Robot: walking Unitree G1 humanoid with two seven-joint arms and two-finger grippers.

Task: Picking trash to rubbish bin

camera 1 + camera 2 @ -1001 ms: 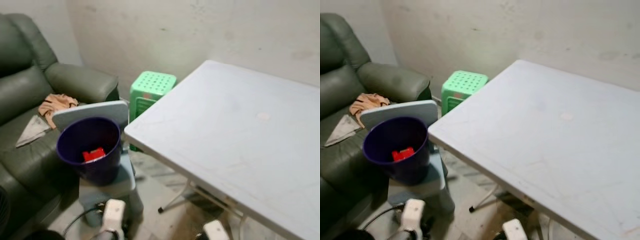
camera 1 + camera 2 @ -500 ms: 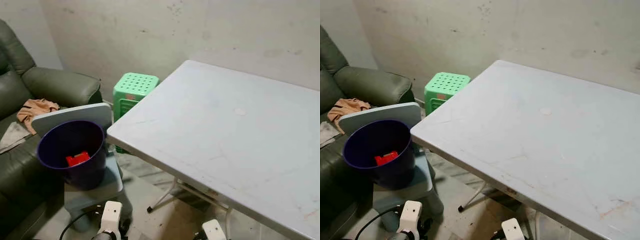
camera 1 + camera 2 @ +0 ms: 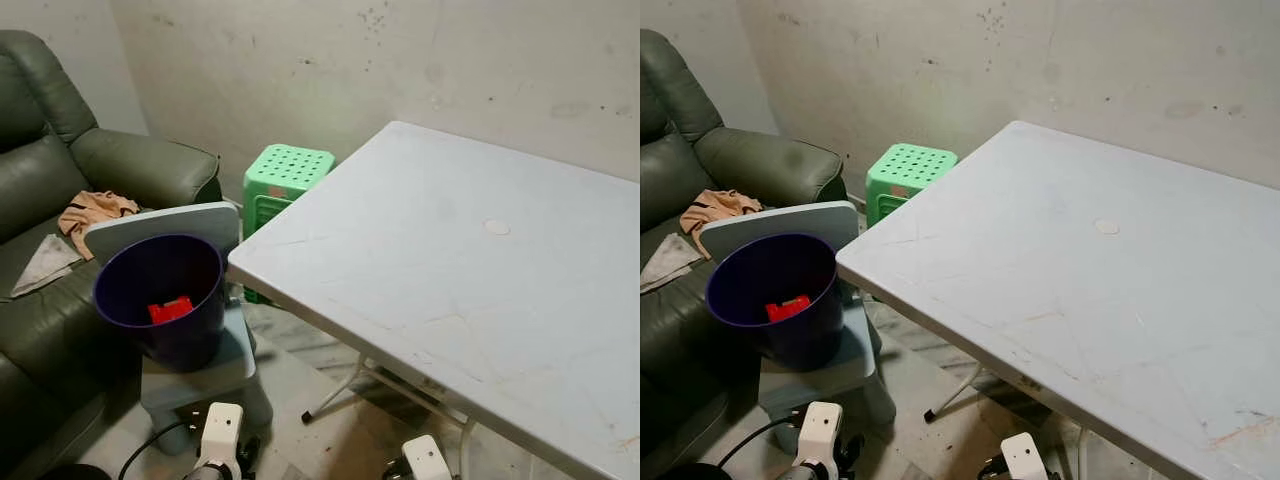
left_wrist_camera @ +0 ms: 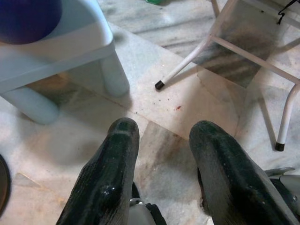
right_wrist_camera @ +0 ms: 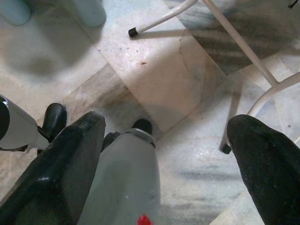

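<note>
Bin, purple, on stool at nine o'clock of bare desk, red trash inside; camera swung back left; both pincers, left and right, wide, empty: deposit apparently complete.

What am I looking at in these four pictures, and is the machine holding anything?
This is a walking humanoid robot with two arms, each ending in a black two-fingered pincer. The two wide pictures come from the cameras in its head, looking down. They show a white folding table with no loose items on it, a green stool, a dark green sofa with cloths on it, and a purple rubbish bin standing on a grey stool, with a red item inside. The other two pictures look along each wrist towards the tiled floor. The left pincer and right pincer are both open and hold nothing.
</note>
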